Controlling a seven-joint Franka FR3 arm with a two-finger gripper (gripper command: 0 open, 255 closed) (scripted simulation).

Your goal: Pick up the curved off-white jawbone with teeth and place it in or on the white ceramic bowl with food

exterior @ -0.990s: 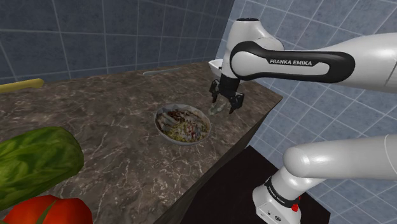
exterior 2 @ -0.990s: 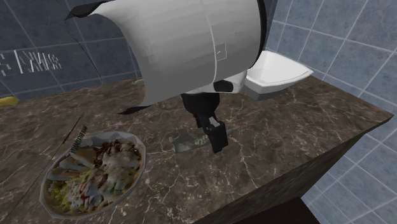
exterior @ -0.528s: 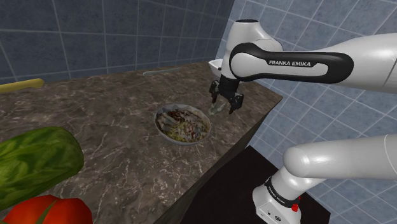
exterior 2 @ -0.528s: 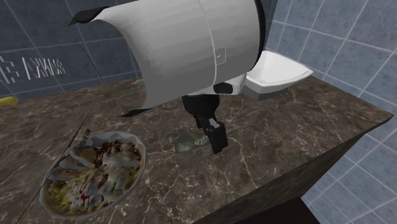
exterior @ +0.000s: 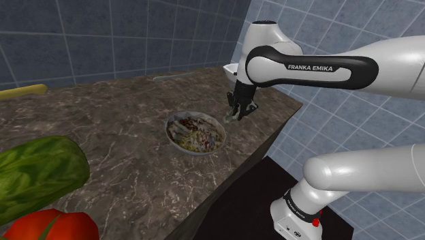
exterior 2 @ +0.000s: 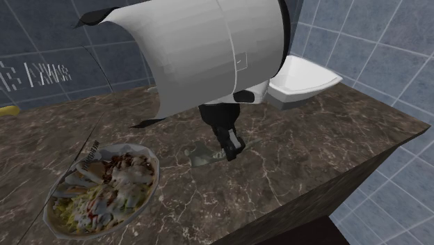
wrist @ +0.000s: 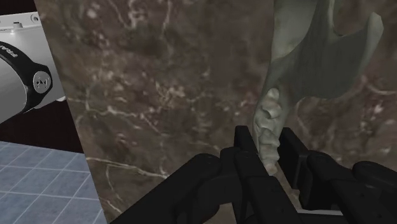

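Worktop (exterior: 122, 116) of dark, marble-veined stone in a blue-tiled corner, watched from beside the robot's stand. At the shoulder view's far left, close to the camera, lie a big green leafy vegetable (exterior: 37, 174) and a red round fruit (exterior: 48, 225), with a yellow object (exterior: 24, 91) farther back at the edge. In the middle sits the white bowl (exterior: 196, 153), heaped with mixed food. Just to its right and farther back, the black tool (exterior: 240, 112) stands lowered to the surface on the end of the white arm. A white dish (exterior 2: 302, 80) rests behind it, towards the wall. The change is at the tool. Half a second ago its two fingers stood apart astride the jawbone (wrist: 305, 63). Now they have drawn in to a narrow gap and pinch the pale greyish bone's toothed end between them, as the wrist view shows plainly. The bone's broad, flared end juts out beyond the fingertips. The jawbone appears to be lying on the worktop beside the bowl, not yet raised. I judge the grasp made, so what is left is the lift and a short carry towards the shoulder view's left, over the bowl's rim. With only the thin end held, the heavier end may swing or slip during the lift.
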